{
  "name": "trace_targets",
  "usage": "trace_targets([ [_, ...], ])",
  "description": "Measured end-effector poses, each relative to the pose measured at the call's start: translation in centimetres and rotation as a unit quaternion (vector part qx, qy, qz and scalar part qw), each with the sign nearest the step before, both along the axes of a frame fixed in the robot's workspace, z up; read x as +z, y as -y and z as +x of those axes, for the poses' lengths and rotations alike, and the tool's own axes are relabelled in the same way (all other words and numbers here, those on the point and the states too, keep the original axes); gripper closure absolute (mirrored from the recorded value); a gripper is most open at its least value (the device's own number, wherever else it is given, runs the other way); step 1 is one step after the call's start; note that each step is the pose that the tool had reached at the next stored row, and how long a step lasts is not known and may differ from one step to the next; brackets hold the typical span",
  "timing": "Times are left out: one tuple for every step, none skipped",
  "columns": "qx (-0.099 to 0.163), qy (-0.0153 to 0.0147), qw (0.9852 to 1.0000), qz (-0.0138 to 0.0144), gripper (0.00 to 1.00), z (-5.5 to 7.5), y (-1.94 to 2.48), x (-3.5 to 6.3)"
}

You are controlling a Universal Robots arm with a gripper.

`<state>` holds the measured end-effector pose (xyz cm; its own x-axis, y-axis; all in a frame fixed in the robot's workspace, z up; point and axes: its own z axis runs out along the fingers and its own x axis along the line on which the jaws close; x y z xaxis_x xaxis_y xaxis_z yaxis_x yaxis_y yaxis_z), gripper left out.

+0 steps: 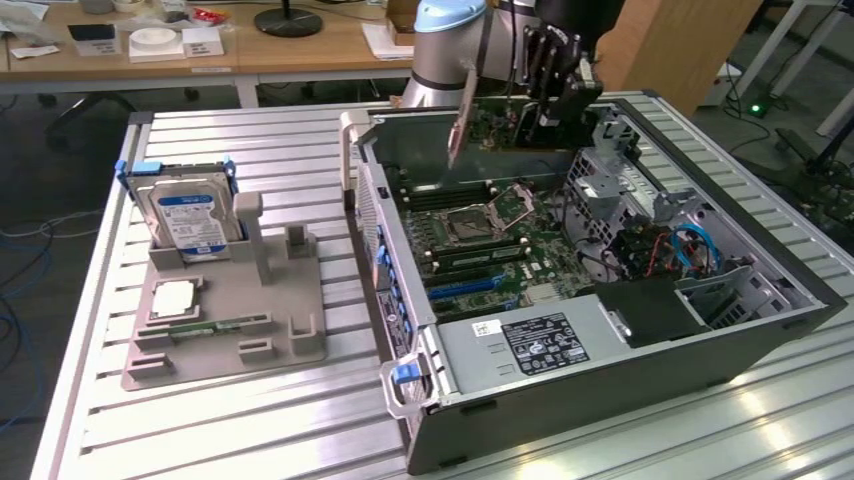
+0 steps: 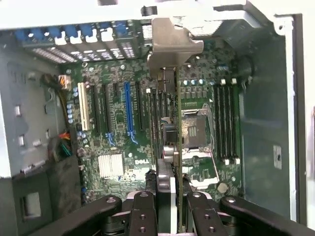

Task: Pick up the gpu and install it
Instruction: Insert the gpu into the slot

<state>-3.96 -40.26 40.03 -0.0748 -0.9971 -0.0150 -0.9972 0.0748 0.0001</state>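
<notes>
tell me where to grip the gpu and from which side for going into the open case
By its top long edge, from above the case, pads on the two flat faces. The gpu hangs edge-on over the motherboard, slot edge down and metal bracket at one end, so only that upper edge is free. The gripper is clamped there.

The gpu (image 1: 461, 120) has a brownish edge and a dark grey face. The pincer (image 2: 170, 195) is black. The motherboard (image 2: 93, 142) is green, with one bright blue slot (image 2: 130, 113), a white slot (image 2: 86, 110) and several black ones. At the exterior view's left, the hard drive (image 1: 187, 215) is silver with a blue-and-white label, and its holder (image 1: 227, 330) is dark with bright blue clips. The table (image 1: 267, 130) is pale silver, ribbed in parallel lines. The computer case (image 1: 601, 370) is dark grey.
</notes>
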Motion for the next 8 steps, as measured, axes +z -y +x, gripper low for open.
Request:
trace_targets([
  [0.009, 0.0, 1.0, 0.0, 0.72, 0.0, 0.0, -0.03],
  [0.018, 0.0, 0.9998, 0.0, 0.72, 0.0, 0.0, -0.06],
  [0.027, 0.0, 0.9996, 0.0, 0.72, 0.0, 0.0, -0.09],
  [0.034, 0.0001, 0.9994, 0.0, 0.72, 0.0, 0.0, -0.14],
  [0.037, 0.0, 0.9993, 0.0, 0.72, 0.0, 0.02, -0.22],
  [0.038, 0.0001, 0.9993, 0.0, 0.72, 0.0, 0.05, -0.37],
  [0.038, 0.0, 0.9993, 0.0, 0.72, 0.01, 0.11, -0.56],
  [0.038, 0.0, 0.9993, 0.0, 0.72, 0.01, 0.17, -0.74],
])
